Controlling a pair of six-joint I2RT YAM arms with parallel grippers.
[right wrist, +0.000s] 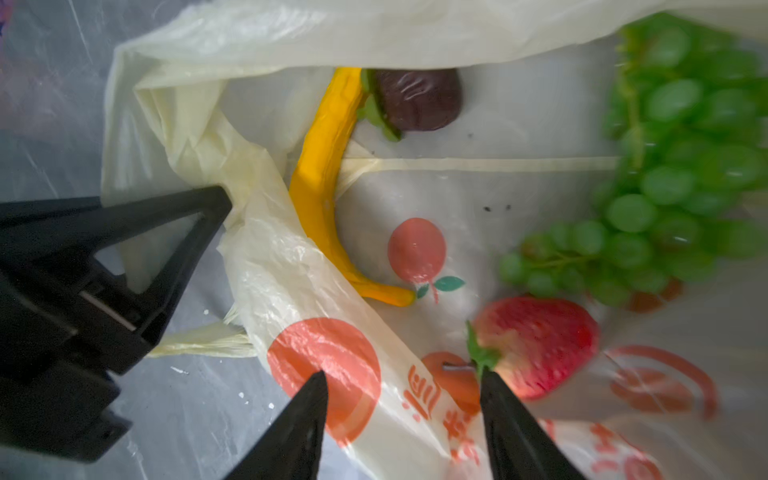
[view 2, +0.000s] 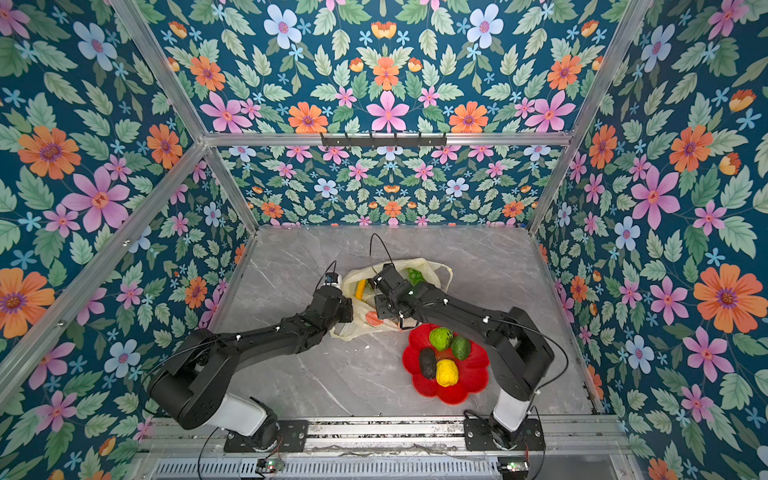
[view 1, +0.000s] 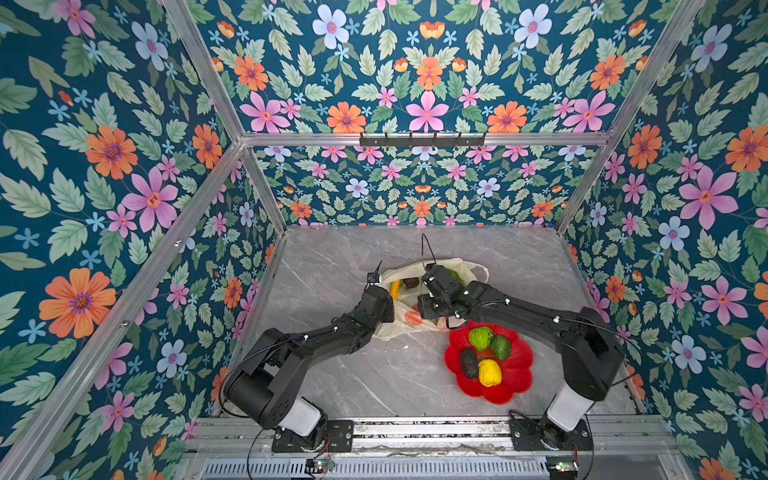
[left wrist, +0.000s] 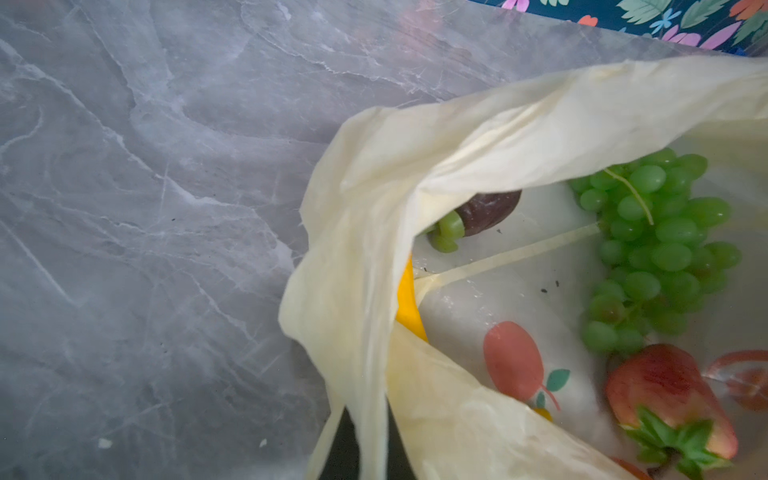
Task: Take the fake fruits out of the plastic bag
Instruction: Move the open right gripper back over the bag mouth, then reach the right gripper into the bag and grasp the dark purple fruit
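The plastic bag (view 1: 471, 266) lies open mid-table, also seen in a top view (view 2: 432, 266). Inside it lie a yellow banana (right wrist: 320, 178), a dark brown fruit (right wrist: 419, 99), a green grape bunch (right wrist: 681, 166) and a strawberry (right wrist: 540, 340). My left gripper (left wrist: 361, 453) is shut on a strip of the bag's rim and holds the mouth up. My right gripper (right wrist: 402, 374) is open over the bag's near wall. One of its fingertips (right wrist: 486, 378) is at the strawberry's green leaves, and the other is outside the bag.
A red flower-shaped dish (view 1: 515, 374) stands right of the bag near the front. It holds two green fruits (view 1: 481, 338), a dark avocado (view 1: 469, 363) and a yellow lemon (view 1: 489, 372). Flowered walls enclose the grey marble table (view 1: 332, 374).
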